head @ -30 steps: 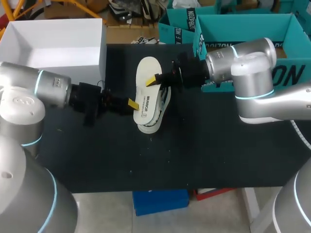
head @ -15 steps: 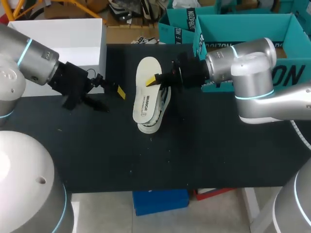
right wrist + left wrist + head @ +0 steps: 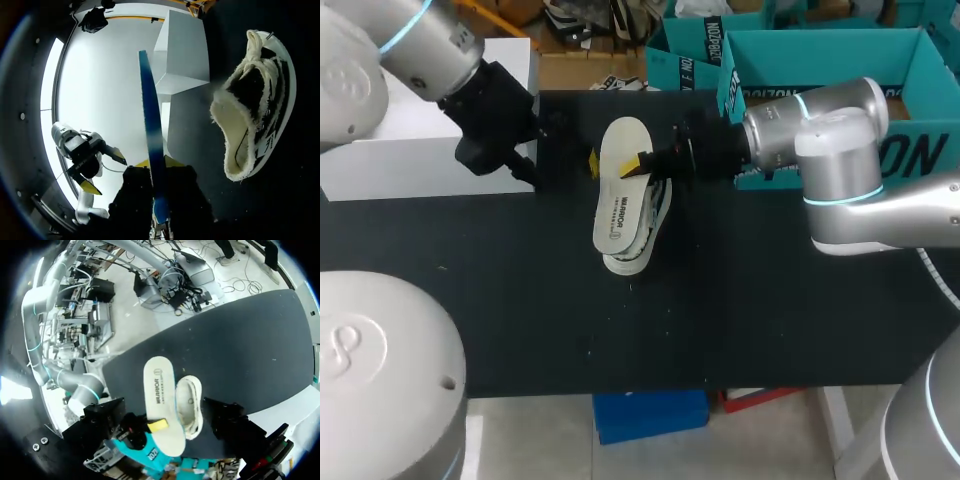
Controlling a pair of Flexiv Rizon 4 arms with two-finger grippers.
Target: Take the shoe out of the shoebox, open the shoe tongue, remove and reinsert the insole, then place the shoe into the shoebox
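Left gripper (image 3: 103,170) has swung up and back toward the white shoebox (image 3: 390,170), jaws spread, empty | right gripper (image 3: 640,164) pinches the insole (image 3: 620,195) above the sneaker (image 3: 658,212) lying on the black table (image 3: 720,300) | we should brace the sneaker with our left gripper, then feed the insole in toe-first and flat.

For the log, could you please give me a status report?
Right fingers shut on insole, beside shoe. Left fingers open, empty, near shoebox. Nothing blocks shoe opening.
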